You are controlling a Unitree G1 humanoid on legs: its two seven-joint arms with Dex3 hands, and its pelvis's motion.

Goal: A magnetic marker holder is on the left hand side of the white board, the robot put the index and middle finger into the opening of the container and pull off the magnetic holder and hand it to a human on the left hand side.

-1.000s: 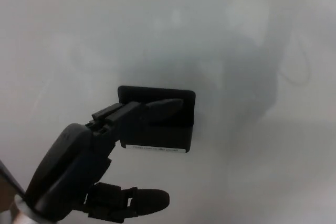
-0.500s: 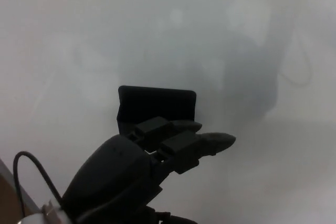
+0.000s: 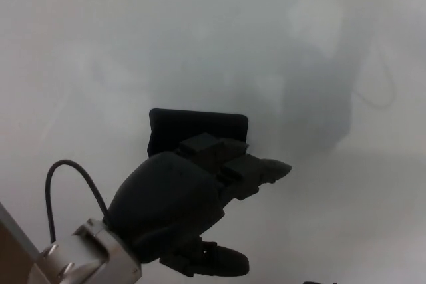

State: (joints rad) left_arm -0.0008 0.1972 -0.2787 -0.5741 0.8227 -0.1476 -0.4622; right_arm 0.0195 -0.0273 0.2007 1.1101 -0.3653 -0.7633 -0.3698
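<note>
1. Black plastic, the magnetic holder [image 3: 198,126] was seen stuck to the whiteboard [image 3: 200,38]; its lower part was hidden by the left hand [image 3: 193,197].
2. Two fingers [image 3: 256,169] were stretched out across the holder's front; whether they sat inside the opening could not be told; nothing appeared gripped.
3. The hooking step was judged in hand; hooking into the opening and a pull off the board were called for next.

1. No text, label, brand, number or sign can be read anywhere on the whiteboard [image 3: 200,38].
2. The black marker holder [image 3: 198,128] shows no lettering; the left hand [image 3: 193,197] covers its front.
</note>
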